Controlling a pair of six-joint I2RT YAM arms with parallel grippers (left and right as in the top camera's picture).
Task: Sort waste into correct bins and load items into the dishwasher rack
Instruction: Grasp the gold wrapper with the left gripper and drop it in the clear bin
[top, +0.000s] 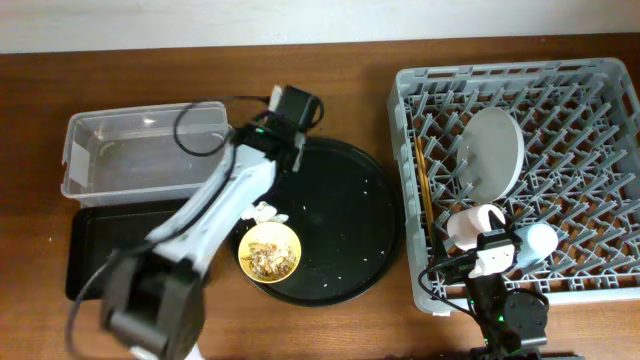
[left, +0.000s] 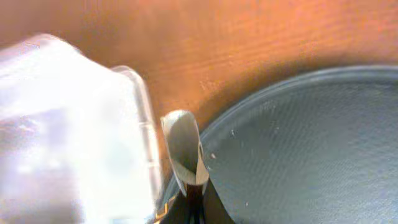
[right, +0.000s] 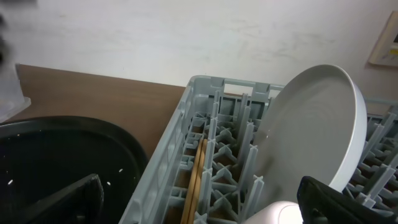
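My left gripper (top: 287, 118) is shut on a thin grey-gold strip that looks like the foil wrapper (left: 184, 148). It is at the gap between the clear tub (top: 100, 160) and the round black tray (top: 350, 220); the tub's corner (left: 74, 124) is just left of the wrapper. The yellow bowl (top: 270, 252) with beige scraps sits on the round tray, with the white tissue (top: 265, 212) beside it. The grey rack (top: 600, 80) holds the plate (top: 495, 150), chopsticks (top: 422, 185), pink cup (top: 472, 225) and a pale bluish cup (top: 540, 238). My right gripper (right: 205, 205) is open over the rack's front left.
The flat black tray (top: 100, 250) lies in front of the clear tub at the left. In the right wrist view the plate (right: 311, 130) stands upright among the pegs, the chopsticks (right: 196, 180) lie along the rack's left wall, and a wall rises behind the table.
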